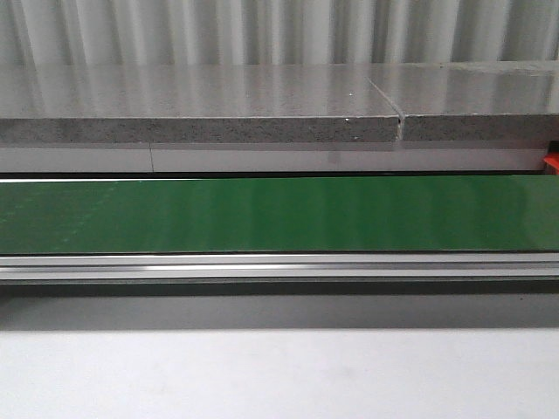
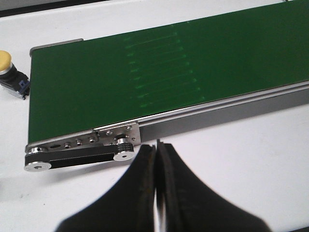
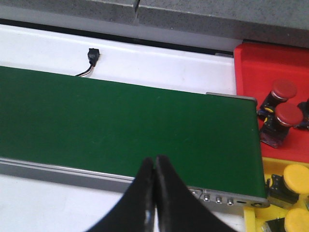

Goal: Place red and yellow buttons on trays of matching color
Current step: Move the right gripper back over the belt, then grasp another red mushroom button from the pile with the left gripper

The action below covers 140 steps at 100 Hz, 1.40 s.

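— Black fingers (image 2: 145, 193) of the left gripper (image 2: 157, 145) fill the foreground of its wrist view, pressed together with nothing between them.

— And beyond them?

— White table (image 2: 251, 164), then the green conveyor belt (image 2: 159, 72) with its metal end bracket (image 2: 82, 150). One yellow button (image 2: 8, 65) sits on the table just off the belt's end, apart from it.

— What about the right gripper (image 3: 154, 159)?

— Jaws closed too, empty, hanging over the belt's near rail. Past the belt's end is a red tray (image 3: 270, 63) holding two red buttons (image 3: 282, 101), and beside it a yellow tray (image 3: 256, 217) with yellow buttons (image 3: 295, 176) in it.

— Does the front view add anything?

— Only the bare belt, a grey stone ledge (image 1: 201, 109) behind it, and a sliver of red at the right edge.
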Each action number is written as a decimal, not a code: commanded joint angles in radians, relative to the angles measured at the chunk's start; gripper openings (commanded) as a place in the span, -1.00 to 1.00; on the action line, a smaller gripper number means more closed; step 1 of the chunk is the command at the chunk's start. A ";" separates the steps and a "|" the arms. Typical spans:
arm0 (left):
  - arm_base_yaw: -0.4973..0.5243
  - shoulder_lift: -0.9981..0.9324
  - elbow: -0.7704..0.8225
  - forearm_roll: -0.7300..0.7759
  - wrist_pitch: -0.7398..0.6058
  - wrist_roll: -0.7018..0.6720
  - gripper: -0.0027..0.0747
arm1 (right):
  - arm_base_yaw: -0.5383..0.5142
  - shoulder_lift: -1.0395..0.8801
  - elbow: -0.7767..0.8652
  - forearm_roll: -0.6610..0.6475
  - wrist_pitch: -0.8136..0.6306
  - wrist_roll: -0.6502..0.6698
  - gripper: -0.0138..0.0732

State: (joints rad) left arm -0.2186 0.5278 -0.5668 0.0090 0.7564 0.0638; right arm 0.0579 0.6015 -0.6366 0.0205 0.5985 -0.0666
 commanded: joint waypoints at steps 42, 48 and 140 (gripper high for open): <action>-0.006 0.047 -0.078 0.019 -0.070 -0.168 -0.99 | -0.002 -0.122 0.019 -0.009 0.051 -0.008 -0.84; -0.006 0.078 -0.105 0.024 -0.068 -0.173 -0.99 | -0.002 -0.122 0.019 -0.009 0.051 -0.008 -0.84; 0.214 0.665 -0.464 0.044 0.041 -0.340 0.45 | -0.002 -0.122 0.019 -0.009 0.052 -0.008 -0.84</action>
State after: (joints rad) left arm -0.0712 1.1776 -0.9837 0.0784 0.8298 -0.2692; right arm 0.0579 0.4798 -0.5932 0.0205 0.7138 -0.0666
